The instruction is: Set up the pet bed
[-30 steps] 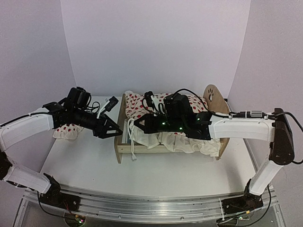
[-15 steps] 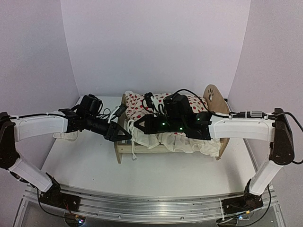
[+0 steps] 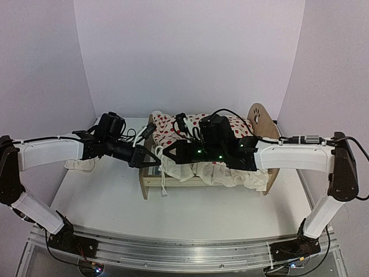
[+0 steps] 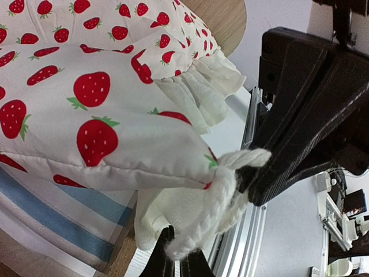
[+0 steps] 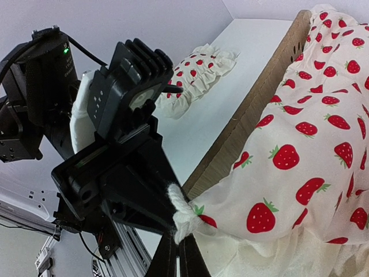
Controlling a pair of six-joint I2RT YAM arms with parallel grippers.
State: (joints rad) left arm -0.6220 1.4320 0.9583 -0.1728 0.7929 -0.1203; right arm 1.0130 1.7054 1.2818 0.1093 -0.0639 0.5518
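Observation:
The pet bed (image 3: 258, 118) is a light-wood frame with a blue-and-white striped mattress (image 4: 52, 213). A strawberry-print ruffled blanket (image 3: 167, 130) is heaped on it. At the blanket's corner hangs a white cord (image 4: 222, 190) with a knot. My left gripper (image 4: 176, 264) is shut on the cord's loose end beside the footboard. My right gripper (image 5: 176, 257) is shut on the same cord's upper part, right against the left one. In the top view the left gripper (image 3: 154, 157) and the right gripper (image 3: 164, 151) meet at the bed's left end.
A small strawberry-print pillow (image 5: 199, 72) lies on the white table left of the bed, partly under the left arm (image 3: 52, 153). The right arm (image 3: 288, 156) stretches across the bed from the right. Purple walls close in the back and sides.
My left arm has swung right from beside the pillow to the bed's left end. Its jaws have closed on the white cord. The right arm has stayed put.

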